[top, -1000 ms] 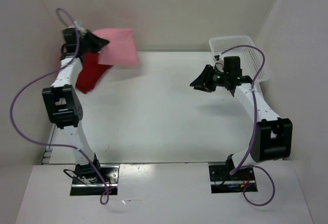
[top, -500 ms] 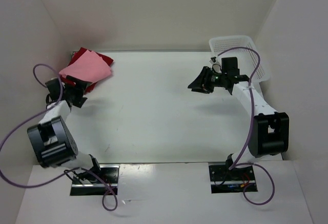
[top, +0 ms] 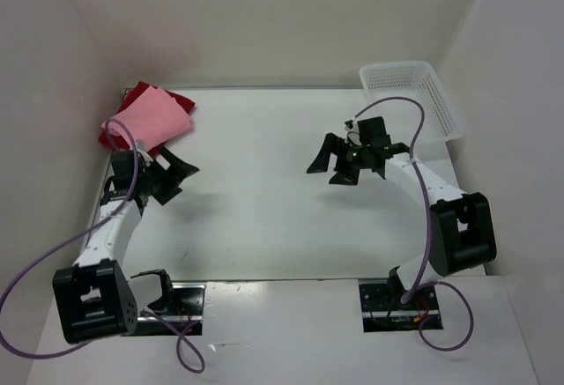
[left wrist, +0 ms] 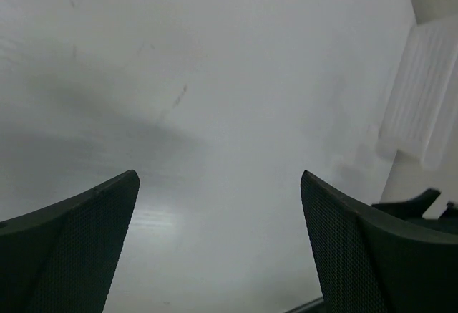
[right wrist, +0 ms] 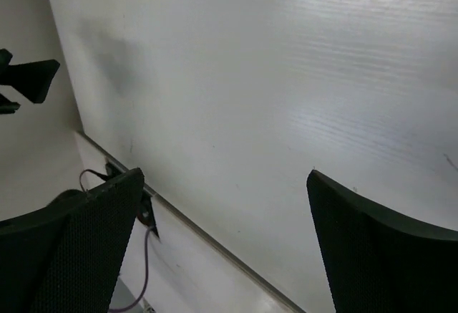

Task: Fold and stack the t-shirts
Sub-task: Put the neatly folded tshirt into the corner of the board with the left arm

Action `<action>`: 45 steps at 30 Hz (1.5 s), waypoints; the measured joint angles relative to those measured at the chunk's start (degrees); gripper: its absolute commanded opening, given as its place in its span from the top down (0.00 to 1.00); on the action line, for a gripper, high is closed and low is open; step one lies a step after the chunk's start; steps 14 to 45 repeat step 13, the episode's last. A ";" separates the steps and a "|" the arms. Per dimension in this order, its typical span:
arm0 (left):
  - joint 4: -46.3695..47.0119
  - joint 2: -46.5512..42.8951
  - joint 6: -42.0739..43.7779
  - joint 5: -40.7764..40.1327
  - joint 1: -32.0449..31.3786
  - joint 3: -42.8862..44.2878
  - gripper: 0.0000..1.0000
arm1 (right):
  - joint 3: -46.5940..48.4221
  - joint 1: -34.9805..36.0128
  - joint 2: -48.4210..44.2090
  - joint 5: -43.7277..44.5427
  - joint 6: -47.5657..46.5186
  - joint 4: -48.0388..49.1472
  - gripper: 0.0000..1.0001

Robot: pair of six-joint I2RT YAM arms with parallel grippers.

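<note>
Your soft pink folded t-shirt [top: 152,119] sat skewed on the dark red cloth t-shirt [top: 182,102] in the far left corner of the white table [top: 256,218]. Your left gripper [top: 176,181] hung just beside the pile, jaws wide, holding nothing. The right gripper [top: 326,169] was also wide and empty, nearer the white plastic mesh basket [top: 445,112]. My worry: swing that left arm carelessly and you'd snag the top shirt and undo the fold.
</note>
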 measured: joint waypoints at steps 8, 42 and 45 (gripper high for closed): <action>-4.76 -9.33 0.70 3.45 -10.60 -4.11 0.00 | -4.96 4.83 -1.05 3.93 1.36 0.07 0.00; -5.49 -8.74 0.74 3.89 -16.04 -2.80 0.00 | -8.22 4.81 -5.44 5.16 1.86 0.13 0.00; -5.49 -8.74 0.74 3.89 -16.04 -2.80 0.00 | -8.22 4.81 -5.44 5.16 1.86 0.13 0.00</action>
